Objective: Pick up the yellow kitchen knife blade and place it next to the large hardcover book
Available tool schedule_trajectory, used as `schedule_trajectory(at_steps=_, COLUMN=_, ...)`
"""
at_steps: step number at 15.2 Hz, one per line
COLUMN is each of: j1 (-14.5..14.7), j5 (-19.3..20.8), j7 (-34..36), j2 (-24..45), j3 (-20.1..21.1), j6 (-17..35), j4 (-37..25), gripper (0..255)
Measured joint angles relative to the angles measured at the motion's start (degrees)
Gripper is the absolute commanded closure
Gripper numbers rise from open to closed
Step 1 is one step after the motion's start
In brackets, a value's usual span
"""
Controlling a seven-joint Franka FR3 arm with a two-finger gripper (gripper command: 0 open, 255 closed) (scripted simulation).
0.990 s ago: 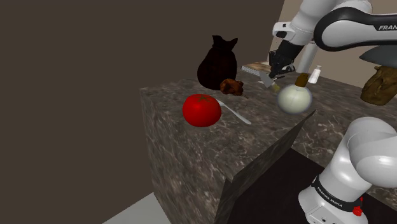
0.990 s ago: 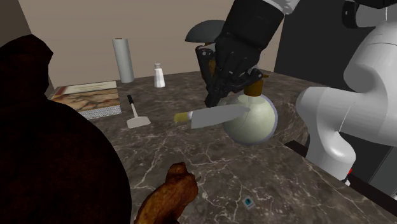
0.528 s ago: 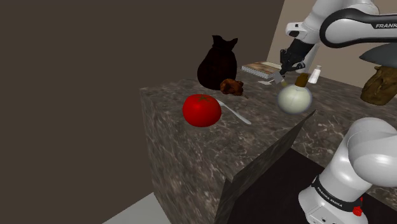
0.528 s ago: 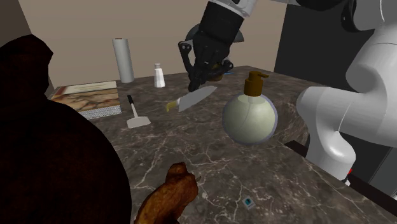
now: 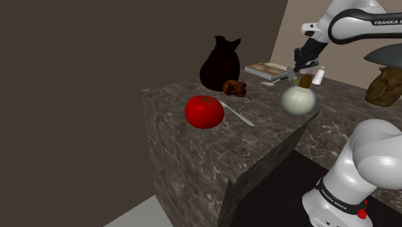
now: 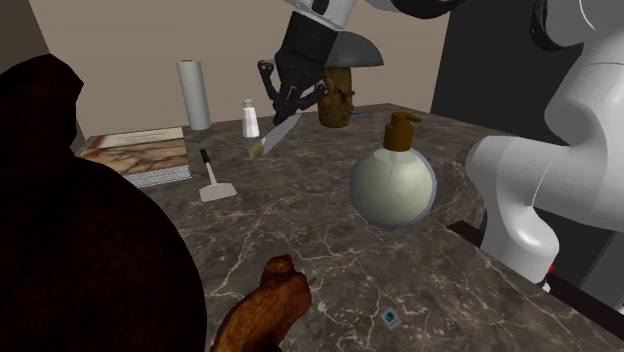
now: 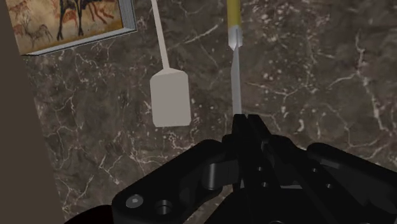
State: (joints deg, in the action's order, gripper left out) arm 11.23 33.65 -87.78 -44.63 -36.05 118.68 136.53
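My black gripper (image 6: pixel 288 103) is shut on a knife (image 6: pixel 272 136) with a grey blade and a yellow handle, and holds it above the dark marble counter (image 6: pixel 330 250). The handle points down toward the book. In the wrist view the blade (image 7: pixel 236 83) runs edge-on out from between the fingers (image 7: pixel 245 124), with the yellow handle (image 7: pixel 233 22) at the far end. The large book (image 6: pixel 135 150) with a picture cover lies flat near the wall; its corner (image 7: pixel 70 22) lies beyond the knife. In the shoulder view the gripper (image 5: pixel 300 66) hangs just past the round bottle, near the book (image 5: pixel 267 68).
A pale spatula (image 6: pixel 213 180) lies between knife and book, beside the blade (image 7: pixel 170 95). A round soap bottle (image 6: pixel 393 182), a salt shaker (image 6: pixel 250 118) and a grey cylinder (image 6: pixel 194 95) stand on the counter. A tomato (image 5: pixel 204 111), a spoon (image 5: pixel 237 114) and a dark bag (image 5: pixel 220 63) sit nearer.
The gripper has carried the knife away from the round bottle, back across the counter toward the shaker and the book. The blade has tipped, handle lower.
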Motion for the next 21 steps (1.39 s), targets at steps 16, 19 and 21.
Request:
schedule_trajectory(at_steps=16, j1=4.5, j5=0.7, j7=-12.3, j2=8.1, j3=-18.1, j6=8.3, j4=-6.8, gripper=255)
schedule_trajectory(at_steps=19, j1=4.4, j5=1.5, j7=-12.0, j2=8.4, j3=-19.1, j6=10.4, j4=-5.0, gripper=255)
schedule_trajectory(at_steps=21, j1=4.4, j5=1.8, j7=-12.0, j2=8.7, j3=-20.0, j6=11.8, j4=-4.0, gripper=255)
